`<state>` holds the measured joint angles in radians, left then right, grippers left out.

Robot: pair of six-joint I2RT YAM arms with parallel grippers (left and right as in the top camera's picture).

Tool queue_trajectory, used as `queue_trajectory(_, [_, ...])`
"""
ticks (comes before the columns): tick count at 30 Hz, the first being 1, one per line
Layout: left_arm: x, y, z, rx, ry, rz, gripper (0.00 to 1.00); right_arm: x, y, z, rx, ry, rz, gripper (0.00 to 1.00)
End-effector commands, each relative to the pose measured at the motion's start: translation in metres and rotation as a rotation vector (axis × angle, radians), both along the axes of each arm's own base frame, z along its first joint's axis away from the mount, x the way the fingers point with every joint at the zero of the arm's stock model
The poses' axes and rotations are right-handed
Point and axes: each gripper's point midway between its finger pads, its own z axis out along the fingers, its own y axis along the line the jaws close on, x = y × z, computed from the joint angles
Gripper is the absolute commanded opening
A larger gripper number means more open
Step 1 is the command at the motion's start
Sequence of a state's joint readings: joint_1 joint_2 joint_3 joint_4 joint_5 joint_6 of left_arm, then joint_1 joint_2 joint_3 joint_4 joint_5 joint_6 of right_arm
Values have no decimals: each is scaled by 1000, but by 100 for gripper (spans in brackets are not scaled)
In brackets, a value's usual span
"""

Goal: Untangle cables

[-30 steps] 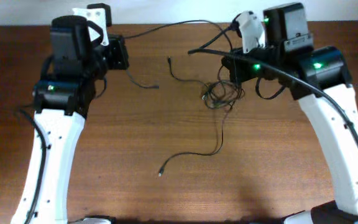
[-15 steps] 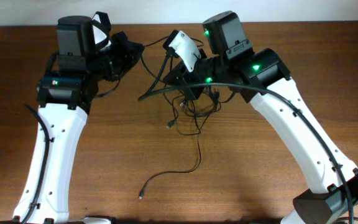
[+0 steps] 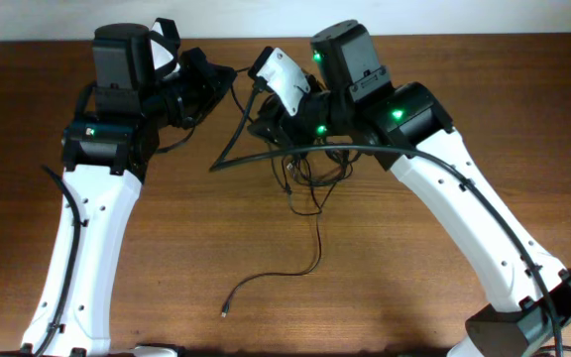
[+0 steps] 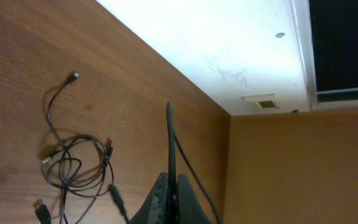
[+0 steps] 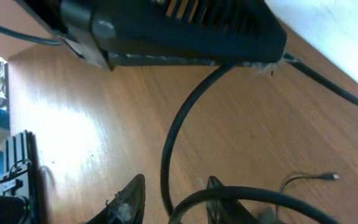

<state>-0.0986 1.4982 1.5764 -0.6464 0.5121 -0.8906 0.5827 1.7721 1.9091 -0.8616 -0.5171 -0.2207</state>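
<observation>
Overhead view: two arms reach over a brown wooden surface (image 3: 414, 278) and converge near its far edge. The cables (image 3: 310, 171) lie as a loose knot of thin black loops on the surface, directly beneath the right arm's wrist and just right of the left end effector (image 3: 216, 79). One strand leaves the knot toward the near edge, curves left and ends in a free plug (image 3: 226, 311), well apart from the knot.

Left wrist view: the left end effector (image 4: 173, 180) has its fingers pressed together, and a black strand (image 4: 169, 130) rises from between their tips. The knot (image 4: 73, 171) rests on the surface to the left of the fingers, not touching them. A single lead extends from it to a small plug (image 4: 74, 76). A white wall (image 4: 229, 37) borders the surface.

Right wrist view: the right end effector (image 5: 176, 182) has its fingers apart. A thick black wire (image 5: 173, 137) curves down through the gap between them; whether it touches either finger cannot be told. The left arm's black housing (image 5: 185, 25) fills the top of the view. A thin lead with a plug (image 5: 328, 177) lies on the surface to the right.
</observation>
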Motion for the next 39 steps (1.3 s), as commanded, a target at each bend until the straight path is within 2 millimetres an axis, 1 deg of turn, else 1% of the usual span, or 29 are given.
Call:
queue_trajectory(1, [-6, -15, 9, -62, -2, -79, 0, 9, 3, -13, -29, -9, -15, 36])
queue_trajectory(3, [-6, -15, 9, -60, -3, -78, 0, 13, 5, -12, -21, -20, -18, 4])
queue_trajectory(4, [-5, -12, 8, -48, -6, -65, 0, 13, 4, -6, -12, -34, -20, 4])
queue_trajectory(5, [-2, -7, 6, -17, -13, -42, 8, 15, 0, 8, 4, -59, -33, 4])
queue_trajectory(6, [2, 3, -1, 23, 2, 16, 40, 22, -16, 45, 53, -108, -98, 4])
queue_trajectory(7, [4, 11, -7, 55, 16, 63, 82, 29, -32, 79, 101, -165, -142, 4])
queue_trajectory(8, [5, 17, -11, 80, 30, 96, 99, 40, -59, 124, 155, -253, -209, 4])
queue_trajectory(9, [4, 18, -13, 84, 39, 99, 99, 50, -81, 143, 157, -303, -279, 4])
queue_trajectory(10, [3, 20, -17, 93, 54, 107, 99, 71, -123, 149, 88, -353, -433, 4])
queue_trajectory(11, [1, 21, -20, 98, 69, 111, 99, 81, -149, 138, -3, -364, -511, 4])
queue_trajectory(12, [-2, 25, -26, 115, 94, 127, 99, 98, -202, 114, -179, -350, -682, 4])
queue_trajectory(13, [-3, 28, -29, 128, 108, 141, 99, 109, -239, 102, -264, -338, -803, 4])
queue_trajectory(14, [-5, 33, -35, 150, 133, 163, 99, 117, -266, 96, -235, -284, -862, 4])
queue_trajectory(15, [-6, 34, -37, 156, 140, 168, 99, 118, -274, 92, -214, -256, -855, 4])
queue_trajectory(18, [-8, 34, -40, 158, 156, 167, 99, 141, -352, 52, -426, -215, -1085, 4])
queue_trajectory(21, [-15, 35, -48, 167, 200, 164, 99, 174, -465, -17, -613, -115, -1374, 4])
queue_trajectory(22, [-17, 35, -49, 168, 207, 163, 99, 172, -512, -42, -623, -54, -1491, 4])
queue_trajectory(23, [-17, 35, -49, 168, 207, 163, 99, 167, -537, -54, -638, -20, -1528, 4])
queue_trajectory(24, [-17, 35, -49, 168, 207, 163, 99, 150, -590, -67, -649, 28, -1618, 4])
queue_trajectory(26, [-17, 35, -49, 168, 207, 163, 99, 138, -638, -72, -562, 38, -1674, 4])
queue_trajectory(28, [-17, 35, -49, 168, 207, 163, 99, 125, -695, -74, -346, 18, -1677, 4])
queue_trajectory(29, [-17, 35, -49, 168, 207, 163, 99, 119, -711, -85, -293, 41, -1696, 4])
queue_trajectory(30, [-17, 35, -49, 168, 207, 163, 99, 112, -722, -113, -216, 129, -1722, 4])
queue_trajectory(32, [-17, 35, -49, 168, 207, 163, 99, 109, -713, -176, -108, 323, -1662, 6])
queue_trajectory(33, [-17, 35, -49, 168, 207, 163, 99, 109, -700, -197, -43, 409, -1624, 21])
queue_trajectory(34, [-17, 35, -49, 168, 207, 163, 99, 110, -695, -200, 8, 450, -1640, 40])
queue_trajectory(36, [-17, 35, -49, 168, 207, 163, 99, 113, -684, -176, 71, 428, -1609, 93])
queue_trajectory(37, [-17, 35, -49, 168, 207, 163, 99, 110, -685, -161, 98, 420, -1656, 99])
queue_trajectory(39, [-17, 35, -49, 168, 207, 163, 99, 85, -700, -138, 102, 448, -1905, 99])
